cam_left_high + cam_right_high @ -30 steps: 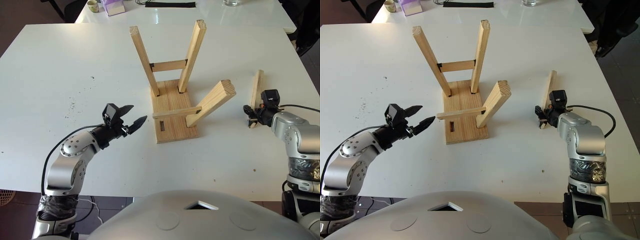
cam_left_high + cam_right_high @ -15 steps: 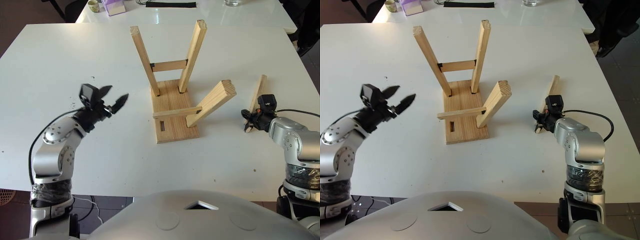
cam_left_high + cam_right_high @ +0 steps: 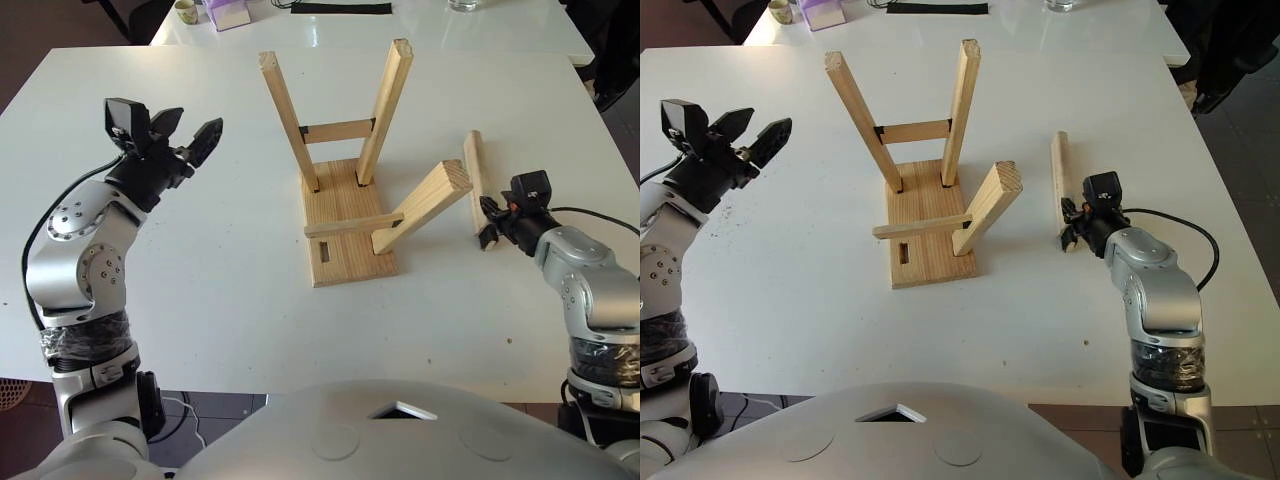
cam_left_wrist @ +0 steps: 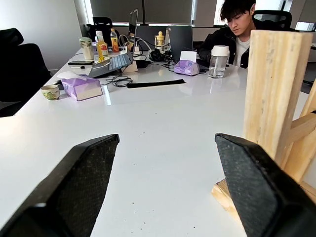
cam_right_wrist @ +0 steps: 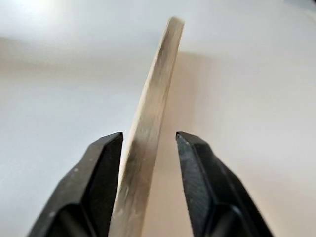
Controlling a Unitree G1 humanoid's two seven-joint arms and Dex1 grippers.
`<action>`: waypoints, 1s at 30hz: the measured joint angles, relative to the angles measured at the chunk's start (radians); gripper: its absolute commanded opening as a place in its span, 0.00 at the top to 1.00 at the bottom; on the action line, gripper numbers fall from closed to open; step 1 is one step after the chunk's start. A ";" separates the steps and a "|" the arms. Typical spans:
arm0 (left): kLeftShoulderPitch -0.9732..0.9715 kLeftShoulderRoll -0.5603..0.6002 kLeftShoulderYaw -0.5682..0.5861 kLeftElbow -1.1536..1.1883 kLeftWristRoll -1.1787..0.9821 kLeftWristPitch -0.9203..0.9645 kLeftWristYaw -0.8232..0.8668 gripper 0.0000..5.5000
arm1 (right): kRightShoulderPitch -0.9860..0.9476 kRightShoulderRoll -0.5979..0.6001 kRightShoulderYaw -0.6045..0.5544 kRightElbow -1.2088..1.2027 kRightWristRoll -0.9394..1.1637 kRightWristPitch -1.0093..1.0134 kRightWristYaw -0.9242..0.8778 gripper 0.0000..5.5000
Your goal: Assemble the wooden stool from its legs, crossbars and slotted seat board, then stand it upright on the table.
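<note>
The slotted seat board lies flat mid-table. Two legs stand upright in it, joined by a crossbar. A third leg leans tilted over the board's right side, with a second crossbar running left from it. A loose leg lies on the table right of the stool, and my right gripper is closing on its near end; both fingers flank the wood. My left gripper is raised left of the stool, open and empty, with the nearest upright leg ahead of it.
A second white table behind holds a tissue box, a cup, a black strip and a water bottle. Small dark specks mark the white table at left. Its right edge runs close behind my right arm.
My left arm rose and drew back to the left, away from the seat board. My right gripper swung the loose leg, so its far end now lies closer to the stool.
</note>
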 measured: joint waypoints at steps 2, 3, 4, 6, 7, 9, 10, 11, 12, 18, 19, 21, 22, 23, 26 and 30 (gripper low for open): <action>-0.029 0.000 -0.013 -0.017 -0.014 0.031 0.009 0.34 | -0.002 -0.046 0.028 0.003 -0.065 -0.121 0.009 0.80; -0.049 -0.001 -0.018 -0.035 -0.023 0.051 0.017 0.34 | -0.003 -0.060 0.038 0.002 -0.092 -0.177 0.015 0.82; -0.064 -0.001 -0.021 -0.046 -0.031 0.058 0.020 0.34 | -0.004 -0.065 0.041 0.000 -0.097 -0.195 0.020 0.85; -0.103 0.000 -0.024 -0.074 -0.055 0.080 0.021 0.34 | -0.001 -0.066 0.040 0.002 -0.100 -0.206 0.029 0.88; -0.113 0.000 -0.025 -0.078 -0.061 0.088 0.021 0.34 | 0.003 -0.066 0.039 0.002 -0.102 -0.209 0.030 0.88; -0.117 0.003 -0.026 -0.080 -0.062 0.094 0.021 0.34 | 0.016 -0.044 0.013 0.000 -0.096 -0.208 0.018 0.88; -0.117 0.004 -0.027 -0.080 -0.062 0.095 0.021 0.34 | 0.022 -0.017 -0.008 -0.010 -0.077 -0.196 0.012 0.85; -0.117 0.004 -0.029 -0.080 -0.061 0.097 0.021 0.34 | 0.027 0.019 -0.041 -0.032 -0.038 -0.168 0.003 0.83; -0.116 0.005 -0.033 -0.081 -0.060 0.098 0.021 0.34 | 0.032 0.060 -0.080 -0.064 0.013 -0.131 -0.003 0.80; -0.099 0.004 -0.069 -0.099 -0.054 0.112 0.025 0.34 | 0.082 0.235 -0.160 -0.233 0.150 0.116 -0.099 0.64; -0.099 0.004 -0.070 -0.100 -0.054 0.112 0.025 0.34 | 0.094 0.242 -0.162 -0.247 0.149 0.137 -0.115 0.62; -0.093 0.004 -0.070 -0.109 -0.054 0.112 0.029 0.34 | 0.127 0.242 -0.150 -0.274 0.130 0.167 -0.147 0.59; -0.089 0.003 -0.070 -0.115 -0.054 0.113 0.032 0.34 | 0.142 0.234 -0.131 -0.279 0.110 0.165 -0.151 0.59; -0.084 0.001 -0.070 -0.120 -0.054 0.113 0.037 0.34 | 0.157 0.223 -0.111 -0.280 0.090 0.159 -0.151 0.59; -0.060 -0.005 -0.070 -0.132 -0.054 0.115 0.045 0.34 | 0.187 0.152 -0.058 -0.273 0.017 0.095 -0.146 0.59; -0.060 -0.007 -0.071 -0.134 -0.055 0.116 0.046 0.34 | 0.169 0.146 -0.051 -0.215 0.001 0.059 -0.129 0.59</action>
